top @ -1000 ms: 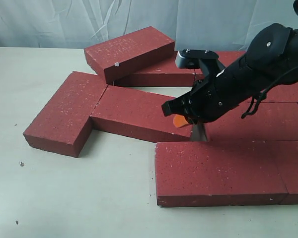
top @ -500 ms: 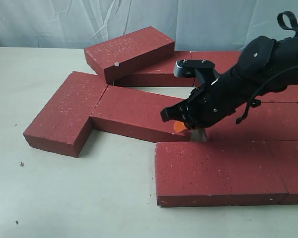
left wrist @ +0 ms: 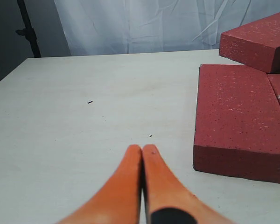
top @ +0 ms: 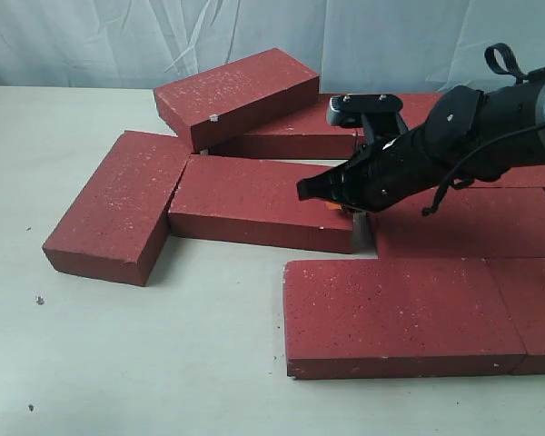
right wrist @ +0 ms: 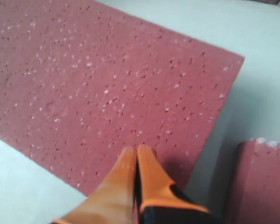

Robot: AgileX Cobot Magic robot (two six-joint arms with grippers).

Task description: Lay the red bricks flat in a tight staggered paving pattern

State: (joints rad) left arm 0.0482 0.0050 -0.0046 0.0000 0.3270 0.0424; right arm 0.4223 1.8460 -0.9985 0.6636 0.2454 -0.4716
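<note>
Red bricks (top: 254,200): dark red, matte, white-specked, flat on table (top: 118,363) from middle toward right and far edges; one at back leans on others, w/ white chip. Right gripper (right wrist: 136,150), tips pressed together, at a central brick's right end, prob. touching. Left gripper (left wrist: 142,149) closed, empty, over table beside leftmost brick.

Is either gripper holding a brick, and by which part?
Nothing is held. The right gripper, shut, has its tips on a red brick's top near one end; the left gripper, shut, is over bare table.
</note>
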